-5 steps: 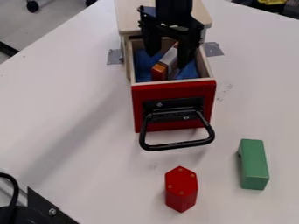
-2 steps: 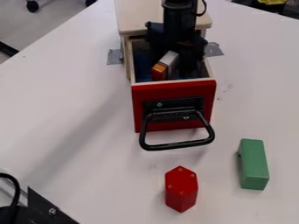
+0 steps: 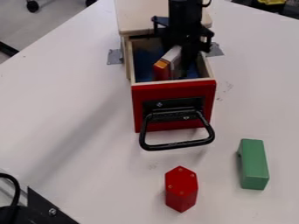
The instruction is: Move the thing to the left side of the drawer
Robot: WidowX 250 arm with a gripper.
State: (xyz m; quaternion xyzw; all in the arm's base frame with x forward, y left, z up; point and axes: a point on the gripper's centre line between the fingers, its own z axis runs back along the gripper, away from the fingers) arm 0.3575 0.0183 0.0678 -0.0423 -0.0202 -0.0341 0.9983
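Observation:
Over the open drawer [image 3: 173, 106], at its right half, the black gripper [image 3: 186, 49] hangs low, with its lower end inside the drawer. Right beside it, on its left, lies a small box [image 3: 163, 68] with a red and orange front end and a whitish top, slanting from the drawer's front middle toward the back right. The gripper covers the box's rear part. Whether the gripper holds the box is hidden. Blue lining [image 3: 143, 61] shows along the drawer's left side.
The drawer's black handle [image 3: 177, 145] sticks out in front. A red hexagonal block [image 3: 181, 189] stands on the white table [image 3: 88, 131] near the front, and a green block [image 3: 253, 164] lies to its right. Behind the drawer is the wooden cabinet top [image 3: 137, 15].
The gripper has come down slightly and shifted right. The box's front end has moved slightly to the right.

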